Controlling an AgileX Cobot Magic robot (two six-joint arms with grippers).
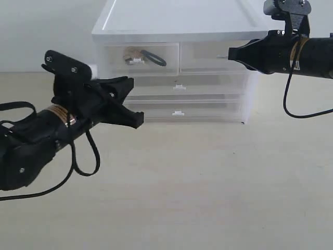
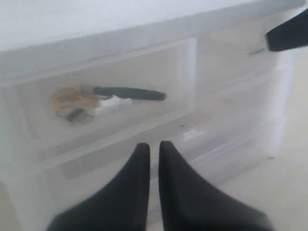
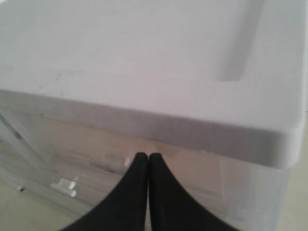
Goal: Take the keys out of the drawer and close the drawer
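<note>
Matte beige bench point(image 1: 208, 198), pale wall behind; translucent white plastic chest point(image 1: 182, 21) at 12 o'clock, open bench in front.
Keys point(image 1: 136, 56) lie inside the drawer point(image 1: 112, 57) at chest's 10 o'clock, front flush. Left jaws nearly together, at drawer's 7 o'clock, clear of it; right jaws together at 3 o'clock, by the neighbouring drawer point(image 1: 208, 54).

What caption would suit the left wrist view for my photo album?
Shut left end effector faces the closed drawer, keys visible behind its translucent front.
</note>
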